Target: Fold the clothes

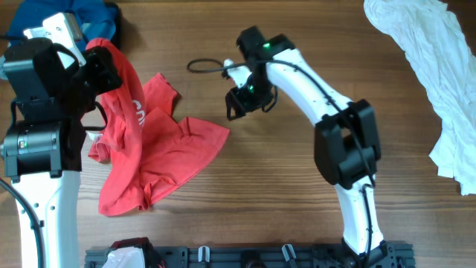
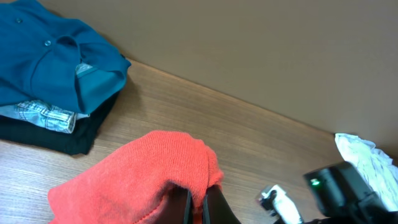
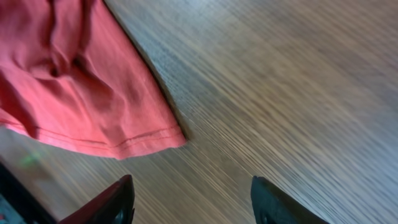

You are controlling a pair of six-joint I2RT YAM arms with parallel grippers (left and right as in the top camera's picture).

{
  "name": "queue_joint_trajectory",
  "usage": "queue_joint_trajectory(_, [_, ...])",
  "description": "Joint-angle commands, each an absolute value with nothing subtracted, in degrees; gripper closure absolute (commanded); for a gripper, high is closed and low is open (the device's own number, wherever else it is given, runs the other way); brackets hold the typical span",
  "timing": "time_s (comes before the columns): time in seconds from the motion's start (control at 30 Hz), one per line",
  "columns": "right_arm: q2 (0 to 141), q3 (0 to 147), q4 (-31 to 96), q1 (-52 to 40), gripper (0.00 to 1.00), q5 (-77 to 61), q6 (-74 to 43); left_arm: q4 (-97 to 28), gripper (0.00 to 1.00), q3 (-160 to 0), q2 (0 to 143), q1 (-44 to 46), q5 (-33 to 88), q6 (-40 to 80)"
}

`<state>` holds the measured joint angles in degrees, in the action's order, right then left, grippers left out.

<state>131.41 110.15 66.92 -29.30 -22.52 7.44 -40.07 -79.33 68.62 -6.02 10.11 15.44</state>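
Overhead, the left arm [image 1: 41,97] hides the red T-shirt [image 1: 160,149] at 9 o'clock, its lettering unreadable; the white garment [image 1: 439,74] runs off at 3 o'clock, the blue garment [image 1: 89,18] at 11. The left fingers [image 2: 180,206] and right fingers [image 3: 106,202] are cropped at 6 o'clock in their wrist views; the right view's bench [image 3: 280,93] is blurred.

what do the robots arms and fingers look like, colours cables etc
Both arms are white tubes joined by chunky black joint housings. The left arm has a thin black cable along its lower link and a white block at the wrist. The right arm carries a black wire too, plus a green light near the wrist. The fingers are plain black on both.
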Motion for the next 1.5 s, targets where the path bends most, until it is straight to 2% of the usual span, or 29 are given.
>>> queue_joint_trajectory(0.0, [132.9,110.1,65.2,-31.0,0.34,-19.4,9.1,-39.9,0.96,-79.5,67.8,-5.8,9.3,15.4])
queue_joint_trajectory(0.67, [139.4,110.1,61.1,-37.2,0.35,-16.0,12.0,-41.2,0.96,-79.5,67.8,-5.7,9.3,15.3])
queue_joint_trajectory(0.77, [141.2,110.1,62.0,-37.8,0.41,-16.0,11.9,-41.4,0.96,-79.5,67.8,-5.7,9.3,15.3])
queue_joint_trajectory(0.93, [142.1,105.6,60.6,-38.1,0.6,-14.7,10.8,-41.6,0.96,-79.5,67.8,-5.7,9.3,15.3])
queue_joint_trajectory(1.13, [142.1,100.0,56.8,-38.0,0.96,-11.0,6.8,-42.0,0.96,-79.5,67.8,-5.7,9.3,15.3])
queue_joint_trajectory(1.27, [141.9,100.6,56.4,-36.5,0.96,-8.7,4.2,-42.0,0.96,-79.5,67.8,-5.7,9.3,15.3])
queue_joint_trajectory(1.47, [140.9,107.2,63.2,-26.3,0.96,-10.1,2.4,-42.1,0.96,-79.5,67.8,-5.7,6.9,15.3])
